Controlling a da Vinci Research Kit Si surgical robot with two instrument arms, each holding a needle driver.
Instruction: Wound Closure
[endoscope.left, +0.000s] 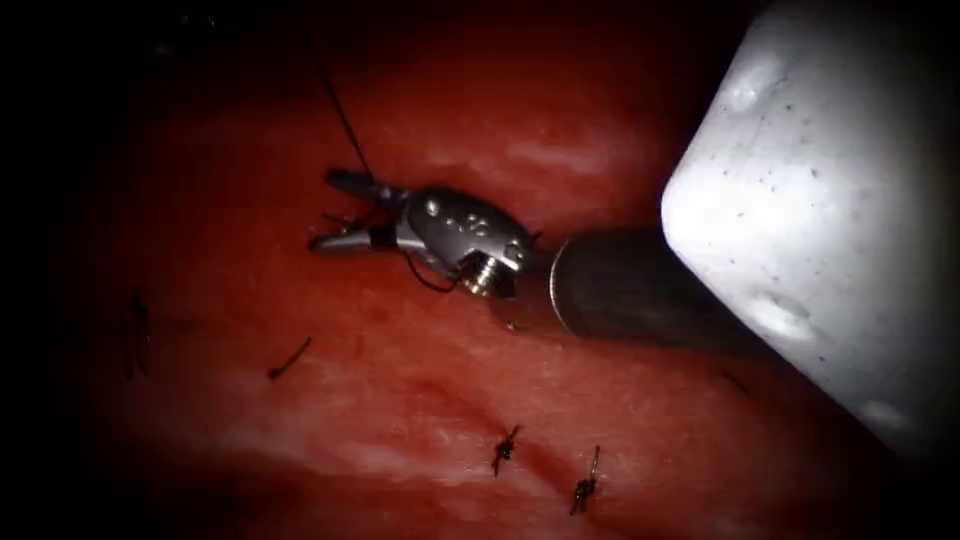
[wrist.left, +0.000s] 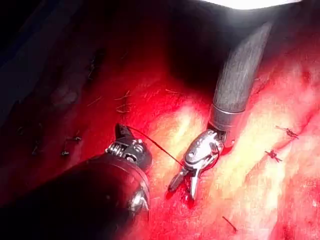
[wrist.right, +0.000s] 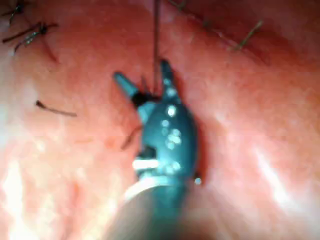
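My right tool comes in from the right and lies low over the tissue, its jaws open in a V. A dark thread runs taut from the upper left down into the throat of those jaws, and a slack loop hangs under the wrist. In the left wrist view the thread stretches from my left tool, whose jaws look shut on it, across to the right tool. The right wrist view has the open right tool with the thread passing between its jaws.
Two finished stitches sit on the cut, below and right of the right tool's jaws. Cut ends of thread lie loose on the tissue to the left. Red fluid wets the surface.
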